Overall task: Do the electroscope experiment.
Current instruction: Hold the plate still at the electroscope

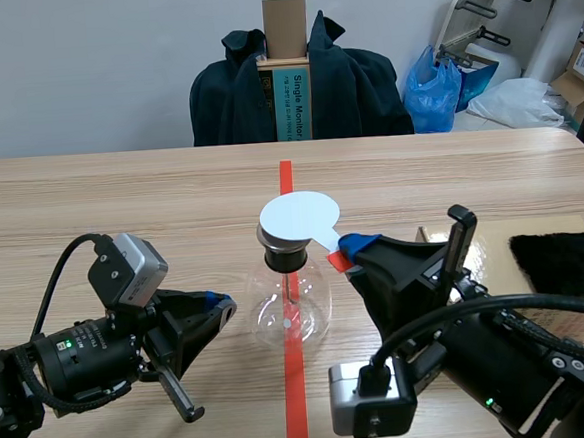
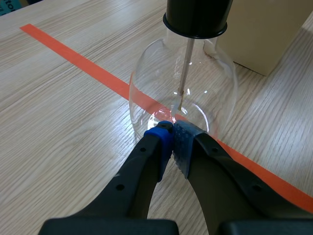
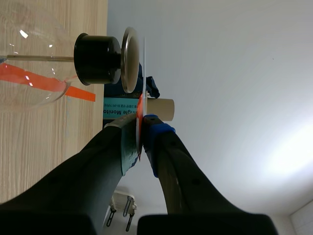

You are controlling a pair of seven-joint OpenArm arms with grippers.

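Note:
A round glass electroscope flask [image 1: 290, 307] stands on the red tape line, with a black stopper [image 1: 283, 255] in its neck and a thin rod hanging inside. A white disc [image 1: 299, 216] lies flat over the stopper's metal plate [image 3: 129, 59]. My right gripper [image 1: 350, 247] is shut on the disc's red-taped handle [image 1: 337, 262]; in the right wrist view the handle sits pinched in the right gripper [image 3: 141, 128]. My left gripper [image 1: 222, 306] is shut on nothing. In the left wrist view the left gripper [image 2: 171, 134] has its tips just short of the flask [image 2: 183, 88].
A beige board [image 1: 495, 255] with a black fuzzy cloth [image 1: 568, 263] lies on the table at the right, behind my right arm. A chair with a dark jacket [image 1: 353, 84] and a cardboard box [image 1: 289, 69] stands across the table. A blue bag [image 1: 433, 87] is behind.

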